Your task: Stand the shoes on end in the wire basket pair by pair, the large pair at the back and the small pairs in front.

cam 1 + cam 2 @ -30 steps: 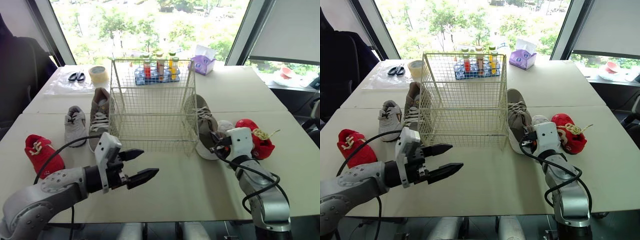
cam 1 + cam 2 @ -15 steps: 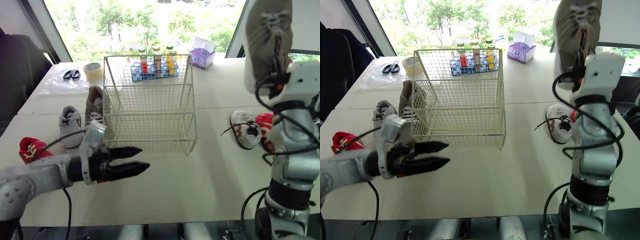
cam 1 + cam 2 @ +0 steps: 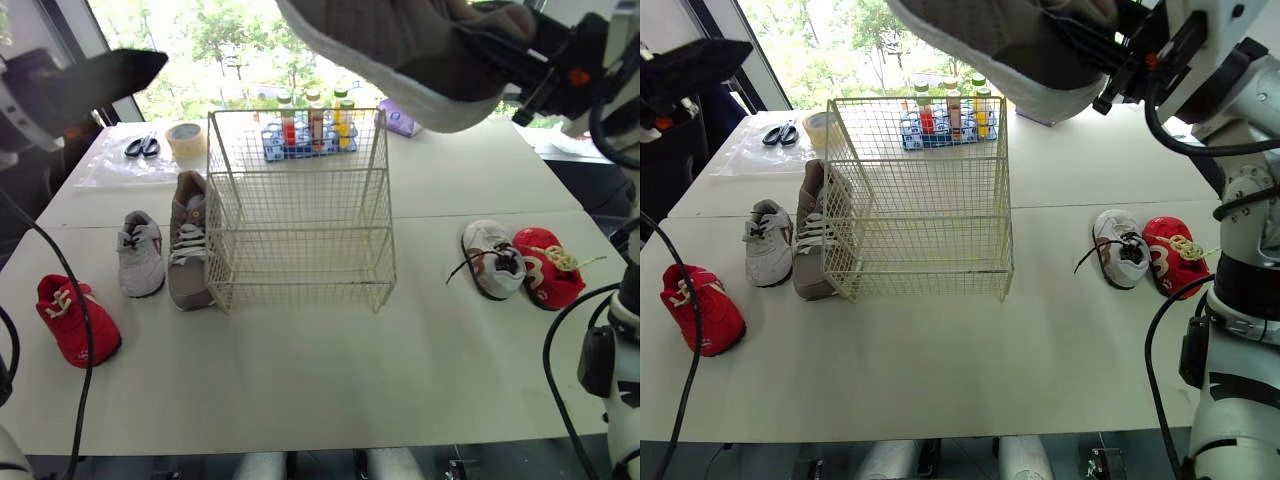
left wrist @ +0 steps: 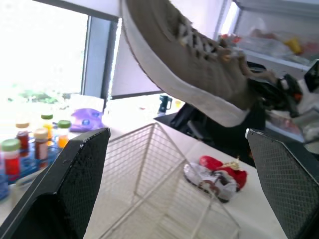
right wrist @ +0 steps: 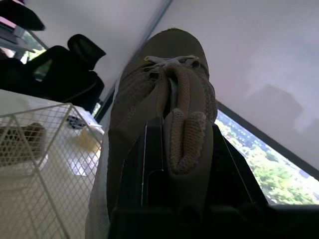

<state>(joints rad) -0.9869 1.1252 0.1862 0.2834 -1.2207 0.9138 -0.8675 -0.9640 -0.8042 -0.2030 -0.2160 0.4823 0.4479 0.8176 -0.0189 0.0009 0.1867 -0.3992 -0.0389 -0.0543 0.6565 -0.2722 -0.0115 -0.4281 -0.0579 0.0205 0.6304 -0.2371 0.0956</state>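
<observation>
Large shoe (image 3: 400,50) — in right claw (image 3: 505,55), aloft

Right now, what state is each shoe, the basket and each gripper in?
Wire basket: upright, empty.
Lifted big shoe: held in the air.
Other big shoe: flat on the table, beside the basket.
Small grey shoe: flat on the table.
Left red shoe: flat on the table.
White shoe: flat, laces loose.
Right red shoe: flat, beside the white shoe.
Left gripper: open, empty, raised.
Right gripper: shut on the lifted big shoe.

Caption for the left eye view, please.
Right hand holds the large brown shoe high over the wire basket.
</observation>
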